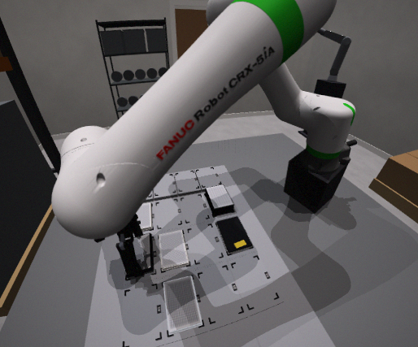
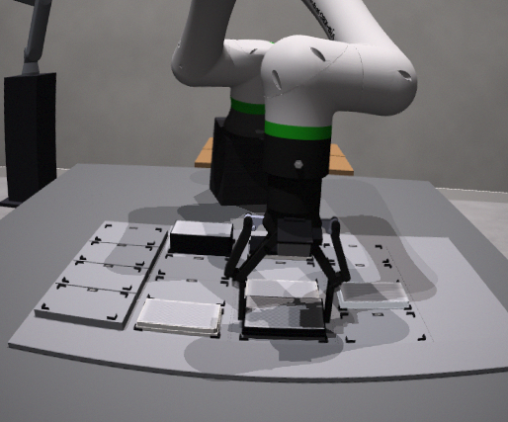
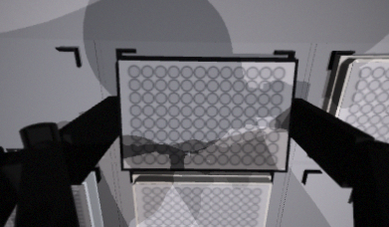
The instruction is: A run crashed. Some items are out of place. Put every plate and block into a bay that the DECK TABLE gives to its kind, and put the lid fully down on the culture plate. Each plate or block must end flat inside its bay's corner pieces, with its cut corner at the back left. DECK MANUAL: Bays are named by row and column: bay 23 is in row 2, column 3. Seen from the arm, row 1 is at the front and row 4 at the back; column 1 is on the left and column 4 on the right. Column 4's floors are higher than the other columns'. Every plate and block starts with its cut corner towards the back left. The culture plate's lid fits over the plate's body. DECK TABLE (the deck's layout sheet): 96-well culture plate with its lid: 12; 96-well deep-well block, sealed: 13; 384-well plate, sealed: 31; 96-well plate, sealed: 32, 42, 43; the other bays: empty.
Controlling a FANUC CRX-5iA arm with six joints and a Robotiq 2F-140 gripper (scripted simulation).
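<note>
My gripper (image 1: 136, 258) (image 2: 284, 318) (image 3: 204, 113) is shut on the short ends of a dark-rimmed sealed 96-well plate (image 1: 140, 246) (image 2: 284, 311) (image 3: 207, 100). The plate is level and low on the deck, between the corner pieces of the middle bay in the row farthest from the arm's base. One white 96-well plate (image 1: 173, 249) (image 2: 283, 288) (image 3: 202, 206) lies in the bay just towards the base. Another white 96-well plate (image 1: 145, 216) (image 2: 179, 315) (image 3: 366, 90) lies in the bay beside the held one. The black culture plate (image 1: 231, 230) with a yellow label lies near the base.
The deep-well block (image 1: 219, 197) (image 2: 201, 230) stands beside the culture plate. A fine-gridded 384-well plate (image 1: 182, 305) (image 2: 374, 292) lies in a bay at the deck's low side. The raised column of bays (image 2: 86, 307) holds nothing. Cardboard boxes (image 1: 412, 180) and a shelf rack (image 1: 133, 66) stand off the table.
</note>
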